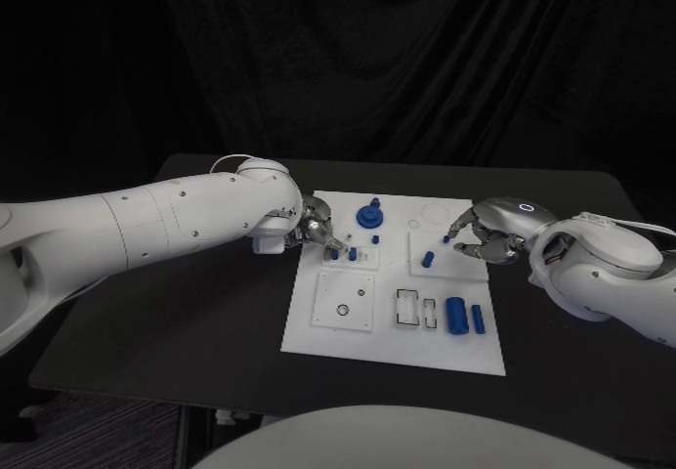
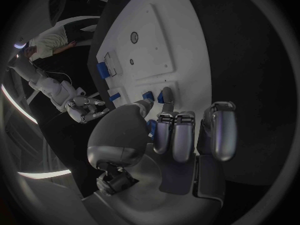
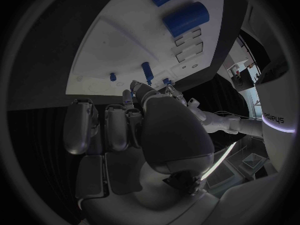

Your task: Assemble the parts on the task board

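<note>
Black table | left hand fingers hide small pegs

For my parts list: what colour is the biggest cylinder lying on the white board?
Blue; the large blue cylinder shows best in the head view.

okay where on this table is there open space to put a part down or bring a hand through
Bare black table lies left of the task board, under the left arm, and along the table's near edge in front of the board. On the board, the near left corner is plain. It is crowded across the board's far half, where the left hand, right hand and blue parts cluster.
</note>
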You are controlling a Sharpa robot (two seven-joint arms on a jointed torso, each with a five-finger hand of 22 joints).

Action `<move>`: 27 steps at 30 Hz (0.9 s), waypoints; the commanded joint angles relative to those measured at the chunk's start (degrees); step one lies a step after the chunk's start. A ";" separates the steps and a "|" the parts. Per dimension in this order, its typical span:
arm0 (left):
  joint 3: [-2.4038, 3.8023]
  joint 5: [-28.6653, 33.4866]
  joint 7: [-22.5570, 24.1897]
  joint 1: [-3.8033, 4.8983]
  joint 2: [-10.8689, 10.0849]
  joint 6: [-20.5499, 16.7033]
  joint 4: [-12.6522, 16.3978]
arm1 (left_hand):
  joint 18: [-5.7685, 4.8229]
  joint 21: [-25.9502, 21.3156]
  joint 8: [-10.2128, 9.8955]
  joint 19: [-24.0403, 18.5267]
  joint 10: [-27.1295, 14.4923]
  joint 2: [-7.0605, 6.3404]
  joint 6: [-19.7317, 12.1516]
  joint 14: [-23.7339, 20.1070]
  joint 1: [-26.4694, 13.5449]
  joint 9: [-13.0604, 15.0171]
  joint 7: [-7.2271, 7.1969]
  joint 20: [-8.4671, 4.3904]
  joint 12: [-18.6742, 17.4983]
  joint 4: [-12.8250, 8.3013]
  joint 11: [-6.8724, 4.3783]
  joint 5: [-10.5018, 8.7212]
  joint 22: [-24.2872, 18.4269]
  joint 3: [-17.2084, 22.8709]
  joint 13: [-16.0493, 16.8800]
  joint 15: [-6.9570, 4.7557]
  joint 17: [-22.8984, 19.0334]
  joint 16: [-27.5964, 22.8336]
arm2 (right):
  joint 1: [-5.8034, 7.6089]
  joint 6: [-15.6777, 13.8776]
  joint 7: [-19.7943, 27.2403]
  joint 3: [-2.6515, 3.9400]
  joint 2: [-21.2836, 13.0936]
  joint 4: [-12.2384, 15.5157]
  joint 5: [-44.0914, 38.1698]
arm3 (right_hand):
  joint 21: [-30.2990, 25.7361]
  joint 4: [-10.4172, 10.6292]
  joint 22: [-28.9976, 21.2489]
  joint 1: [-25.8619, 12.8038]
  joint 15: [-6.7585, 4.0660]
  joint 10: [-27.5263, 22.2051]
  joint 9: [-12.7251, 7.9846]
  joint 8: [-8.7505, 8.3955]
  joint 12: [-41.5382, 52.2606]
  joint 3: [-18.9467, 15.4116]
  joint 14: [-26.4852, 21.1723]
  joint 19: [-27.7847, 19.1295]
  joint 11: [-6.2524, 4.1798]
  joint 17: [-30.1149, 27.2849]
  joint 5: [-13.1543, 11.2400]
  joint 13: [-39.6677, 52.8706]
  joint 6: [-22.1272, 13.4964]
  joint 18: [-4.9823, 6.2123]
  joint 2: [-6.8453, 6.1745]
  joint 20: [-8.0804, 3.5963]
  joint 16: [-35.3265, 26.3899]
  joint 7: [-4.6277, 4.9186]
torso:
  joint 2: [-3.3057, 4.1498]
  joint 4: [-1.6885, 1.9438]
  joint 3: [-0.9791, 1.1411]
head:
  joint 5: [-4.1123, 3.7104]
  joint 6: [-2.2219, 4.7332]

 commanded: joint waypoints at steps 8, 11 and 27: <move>-0.18 0.00 0.19 -0.45 -0.55 -1.33 0.00 | 0.54 0.07 0.20 0.13 6.02 0.33 0.40 5.94 1.75 0.33 -0.25 0.35 -0.03 -0.29 0.15 0.81 11.55 -0.27 14.96 0.18 15.09 0.15 | -0.23 0.63 -0.90 0.03 -0.17 0.06 -0.18 | -0.39 -0.11 10.08 -0.34 0.51 -0.57 -0.08 -0.13 -0.41 0.36 2.33 -0.19 0.03 -0.08 0.27 5.97 0.43 1.03 -0.09 0.12 -0.21 0.10 | -0.04 0.05 -0.01 | 0.01 -0.01; -0.18 0.00 0.43 -0.46 -0.71 -1.62 0.03 | 0.52 0.17 0.29 0.19 6.02 0.34 0.54 5.94 1.95 0.40 -0.28 0.33 -0.03 -0.27 0.11 0.87 11.59 -0.31 14.96 0.15 15.09 0.15 | -0.24 0.65 -0.92 0.03 -0.21 0.09 -0.18 | -0.39 -0.11 10.08 -0.34 0.51 -0.57 -0.08 -0.13 -0.41 0.36 2.33 -0.19 0.03 -0.08 0.27 5.97 0.43 1.03 -0.09 0.12 -0.21 0.10 | -0.08 0.08 -0.01 | 0.03 -0.01; -0.18 0.00 8.54 -0.46 -1.55 -8.42 0.20 | 0.59 -0.20 0.01 -0.03 6.02 1.90 0.08 5.94 -8.40 0.75 0.18 0.50 -0.03 0.32 0.51 -8.91 11.47 -11.41 14.96 0.43 15.09 0.15 | -0.29 0.78 -0.97 0.03 -0.39 0.17 -0.18 | -0.39 -0.11 10.08 -0.34 0.51 -0.57 -0.08 -0.13 -0.41 0.36 2.33 -0.19 0.03 -0.08 0.27 5.97 0.43 1.03 -0.09 0.12 -0.21 0.10 | 0.05 0.06 0.00 | 0.29 -0.01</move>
